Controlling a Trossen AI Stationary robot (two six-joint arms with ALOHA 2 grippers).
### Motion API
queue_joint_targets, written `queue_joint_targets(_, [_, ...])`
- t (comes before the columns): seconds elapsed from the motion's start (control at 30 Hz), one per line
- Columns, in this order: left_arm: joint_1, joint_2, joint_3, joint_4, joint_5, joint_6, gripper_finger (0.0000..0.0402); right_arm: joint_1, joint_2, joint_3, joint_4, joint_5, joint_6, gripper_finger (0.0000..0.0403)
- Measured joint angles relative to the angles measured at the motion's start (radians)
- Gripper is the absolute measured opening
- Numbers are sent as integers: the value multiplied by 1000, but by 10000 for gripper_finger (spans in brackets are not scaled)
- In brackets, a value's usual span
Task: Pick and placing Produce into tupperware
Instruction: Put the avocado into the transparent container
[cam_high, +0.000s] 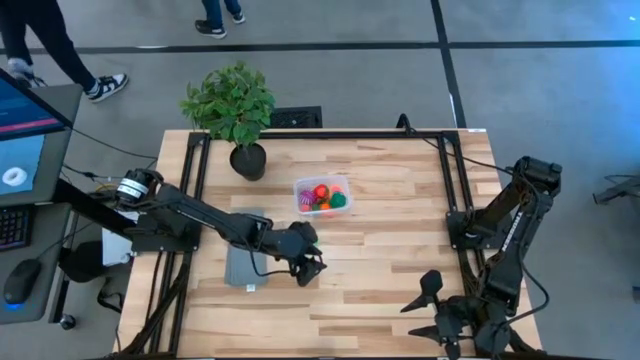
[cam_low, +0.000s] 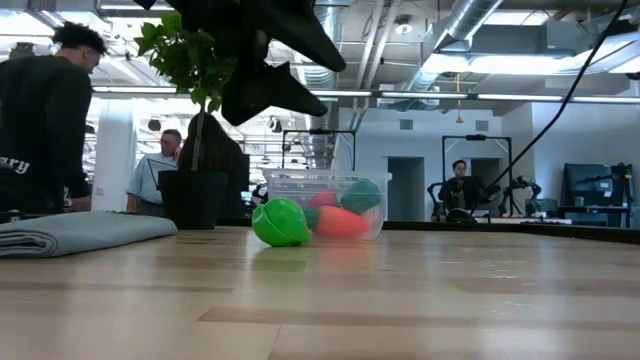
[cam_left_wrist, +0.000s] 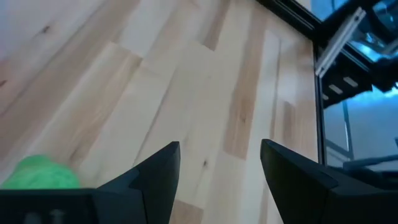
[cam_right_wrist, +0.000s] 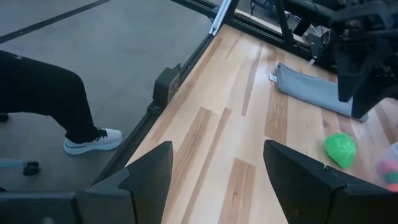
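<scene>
The clear tupperware (cam_high: 322, 195) stands near the table's middle and holds several toy produce pieces in red, orange, pink and green; in the low view the tupperware (cam_low: 325, 205) shows them through its wall. One light green toy (cam_low: 280, 222) lies on the table in front of it. My left gripper (cam_high: 308, 265) hovers open above the table; the green toy (cam_left_wrist: 40, 175) sits off to one side of its fingers, not between them. In the high view the arm hides that toy. My right gripper (cam_high: 425, 308) waits open near the table's near right corner.
A folded grey cloth (cam_high: 245, 262) lies beside my left gripper, toward the table's left. A leafy potted plant (cam_high: 235, 110) stands at the far edge. Black frame rails (cam_high: 450, 180) run along the table's sides. People stand in the room beyond the table.
</scene>
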Motion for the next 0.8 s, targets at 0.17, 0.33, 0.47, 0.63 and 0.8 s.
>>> queue_joint_targets(0.17, [3,-8,0,-50,-24,-63,213,0,0,0,-4,0,1,276])
queue_joint_targets(0.33, [14,-11,0,-219,-145,-207,213,-2,0,0,-4,0,1,276])
queue_joint_targets(0.47, [14,-11,0,-245,-143,-222,223,-4,0,0,-6,-1,2,276])
queue_joint_targets(0.63, [14,-12,0,-255,-142,-251,261,-4,0,0,-6,-3,2,276])
queue_joint_targets(0.8, [15,-12,0,-311,-154,-302,300,-4,0,0,-6,-3,3,276])
